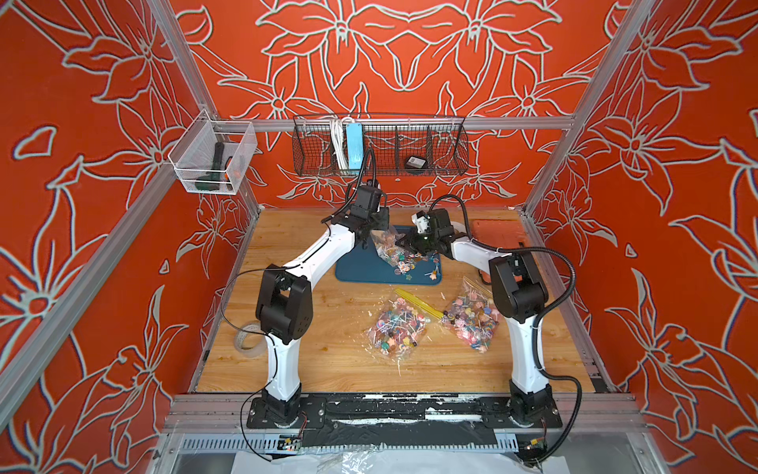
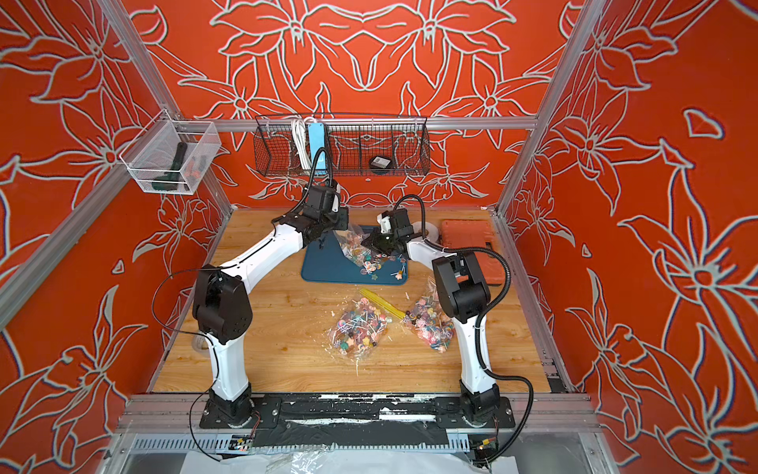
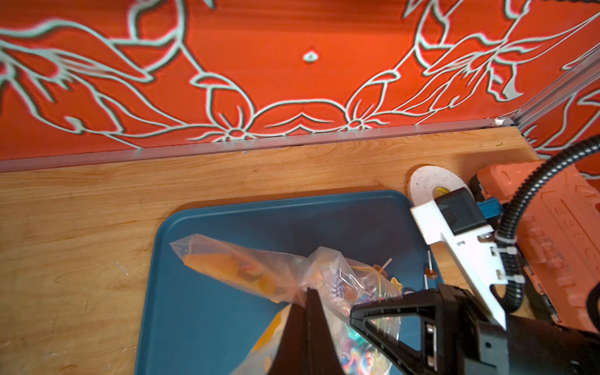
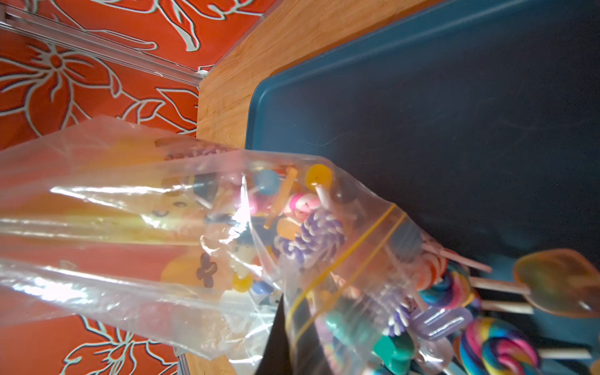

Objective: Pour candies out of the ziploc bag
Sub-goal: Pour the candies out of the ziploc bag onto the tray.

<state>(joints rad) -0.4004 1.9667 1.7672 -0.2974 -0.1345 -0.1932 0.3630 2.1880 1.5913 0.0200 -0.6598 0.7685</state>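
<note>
Clear plastic ziploc bag (image 1: 385, 244) slants mouth-down over the blue tray (image 1: 355, 273), my left fingers (image 3: 311, 328) clamped on its raised closed end, my right fingers (image 4: 276, 344) pinching the zip edge, candies (image 1: 406, 264) heaped at the mouth.

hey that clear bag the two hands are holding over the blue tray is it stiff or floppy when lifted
Probably floppy: the ziploc bag creases and sags between the left hand and right hand. Likely slippery too, since the film is glossy. The candies inside look loose, so its weight should shift toward the mouth.
</note>
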